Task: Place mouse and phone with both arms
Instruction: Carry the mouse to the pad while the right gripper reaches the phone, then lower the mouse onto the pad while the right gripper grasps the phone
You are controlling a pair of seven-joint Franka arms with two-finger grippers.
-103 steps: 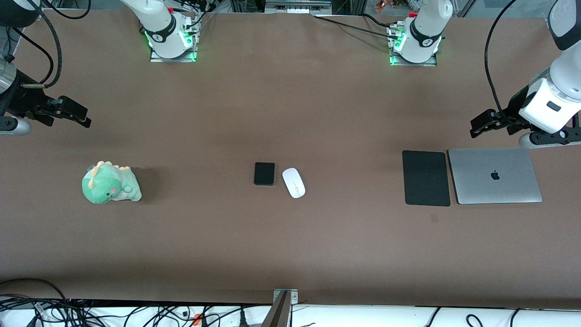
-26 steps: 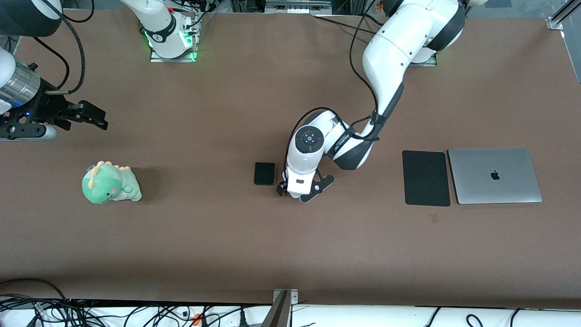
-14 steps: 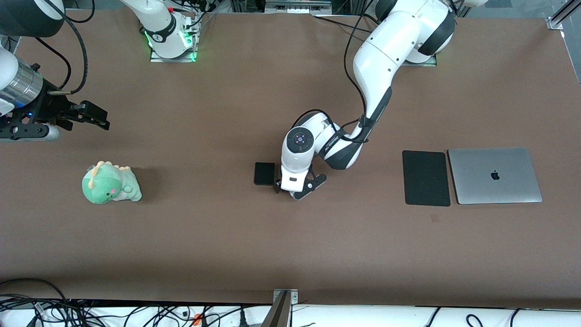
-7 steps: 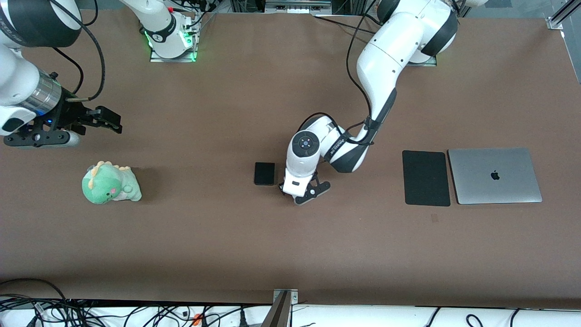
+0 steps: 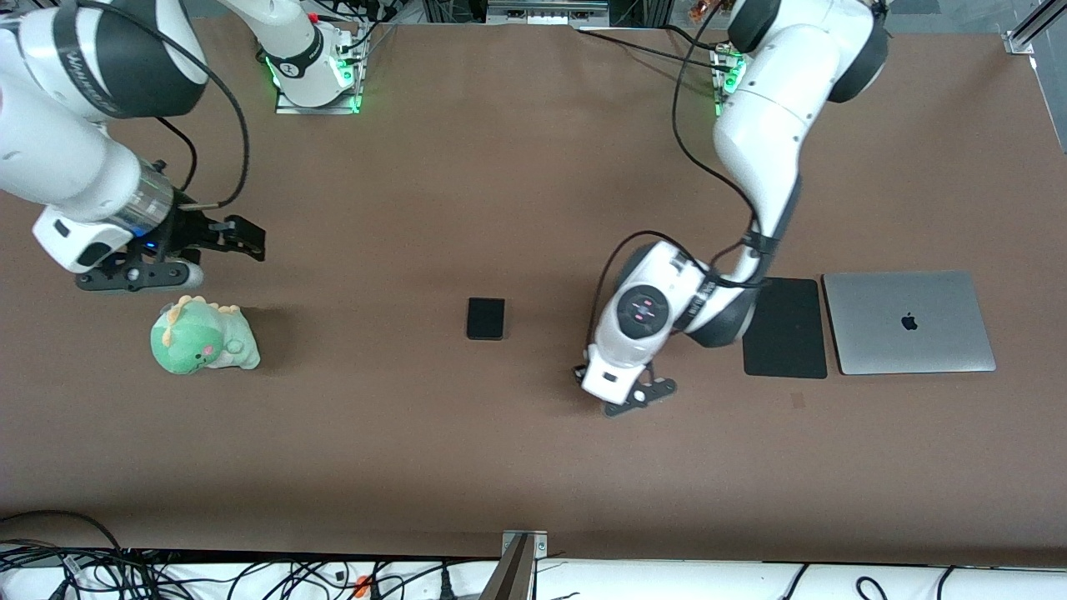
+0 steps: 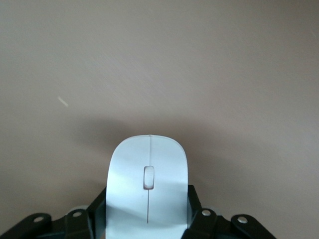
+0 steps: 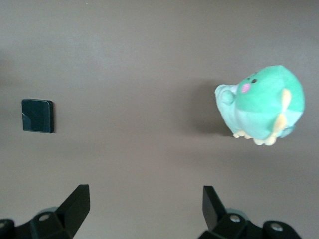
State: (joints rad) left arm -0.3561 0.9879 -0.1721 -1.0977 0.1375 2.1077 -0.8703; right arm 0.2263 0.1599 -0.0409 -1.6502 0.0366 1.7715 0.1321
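1. You are looking at a robotics lab, not a home or an office.
2. Two white jointed arms [image 5: 754,125] are bolted onto metal plates on one long brown table [image 5: 433,450], with green status lights glowing at their bases [image 5: 315,79].
3. Loose black cables [image 5: 125,571] pile up along the table edge nearest the front camera, and more run across its top edge.
4. Aluminium framing [image 5: 546,10] stands above the bases.
5. The props look staged for trials: a closed silver laptop [image 5: 909,322], a black mouse pad [image 5: 788,342] and a green plush dinosaur [image 5: 202,337].
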